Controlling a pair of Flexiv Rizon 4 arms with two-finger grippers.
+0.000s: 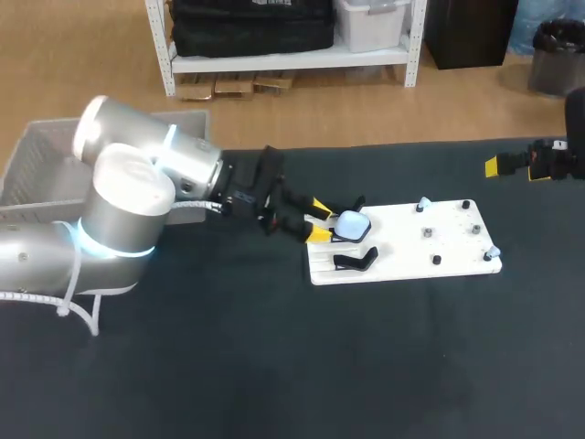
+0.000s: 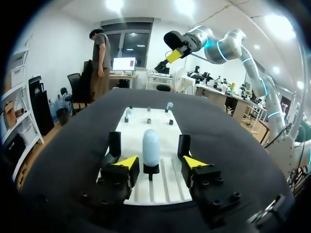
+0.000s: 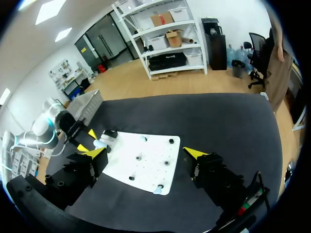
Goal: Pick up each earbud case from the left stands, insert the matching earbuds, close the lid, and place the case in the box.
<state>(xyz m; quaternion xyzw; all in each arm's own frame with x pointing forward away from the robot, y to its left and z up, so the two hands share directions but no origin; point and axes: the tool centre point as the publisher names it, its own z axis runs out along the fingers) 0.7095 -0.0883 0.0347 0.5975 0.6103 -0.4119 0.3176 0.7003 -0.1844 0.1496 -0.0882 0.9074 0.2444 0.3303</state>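
A pale blue earbud case [image 1: 351, 224] stands upright on a black stand at the left end of the white board [image 1: 402, 265]. My left gripper [image 1: 318, 220] is at that end, its yellow tips on either side of the case. In the left wrist view the case [image 2: 150, 144] sits between and slightly ahead of the left gripper [image 2: 160, 164], whose fingers are apart and touch nothing: open. Two small pale earbuds [image 1: 423, 203] [image 1: 494, 251] perch on pegs at the board's right end. My right gripper [image 3: 145, 154] hangs open, high at the table's right [image 1: 512, 165], holding nothing.
Empty black stands [image 1: 355, 261] [image 2: 114, 144] flank the case on the board. Several small black pegs [image 1: 436, 260] dot the board's right half. A grey basket [image 1: 46, 151] sits off the table's back left, behind my left arm.
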